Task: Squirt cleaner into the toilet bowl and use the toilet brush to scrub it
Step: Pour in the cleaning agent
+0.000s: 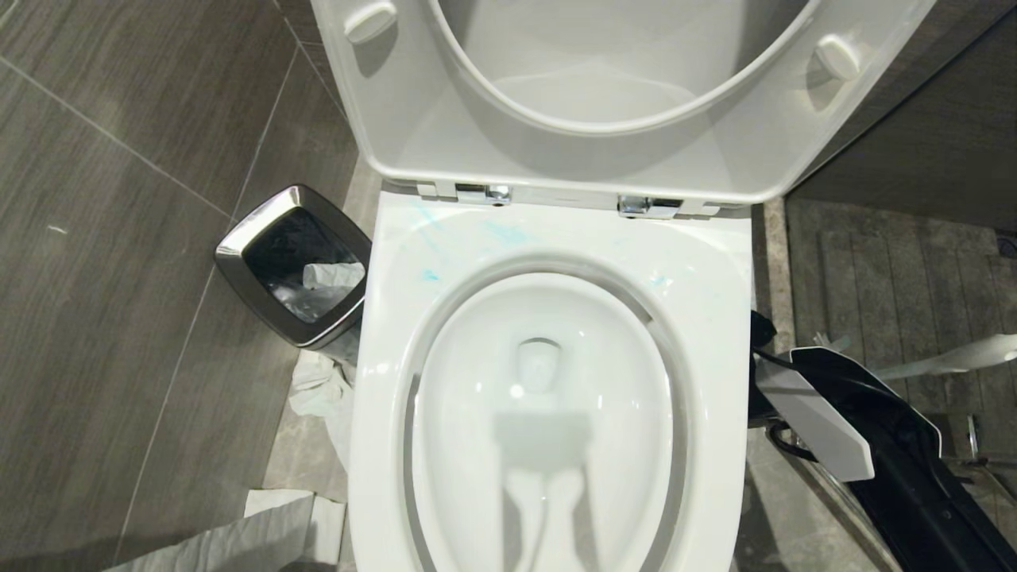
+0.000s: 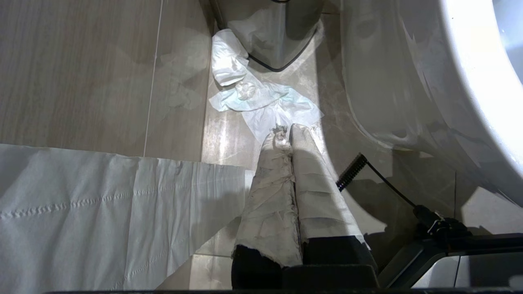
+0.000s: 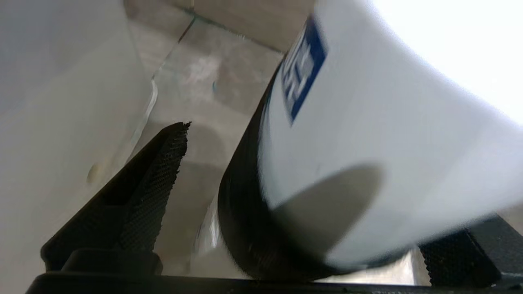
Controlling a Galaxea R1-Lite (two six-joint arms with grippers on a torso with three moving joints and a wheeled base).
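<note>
Near field: a strip of tissue paper (image 2: 102,204) hangs down in front of the wall to the left of the toilet. The left gripper (image 2: 288,132), its cloth-wrapped fingers pressed together on nothing, hangs parked above the floor beside the pedestal. Crumpled tissue (image 2: 253,98) lies just beyond its tips.

Middle field: the toilet bowl (image 1: 381,413) fills the centre, its water clear and showing no tint. The right arm (image 1: 874,445) reaches down alongside the bowl's right flank. The right gripper (image 3: 322,183) has its jaws spread wide around a rounded white body (image 3: 388,134) with a black edge and a blue label. One finger (image 3: 155,183) stands apart from that body, and what the body is cannot be told. A slim pale bar (image 1: 953,357) past the arm may be the toilet brush handle. No bristle head is visible.

Far field: the trash bin (image 1: 238,254) stands left of the bowl. Thin streaks of the cleaner (image 1: 508,233) mark the rear rim below the hinges, and the seat and lid (image 1: 413,143) are raised.

Reading: cleaner reached only the rim, and scrubbing has not begun. The arm appears to be fetching a tool. The next move calls for a firm closure, then a lift clear of the rim
</note>
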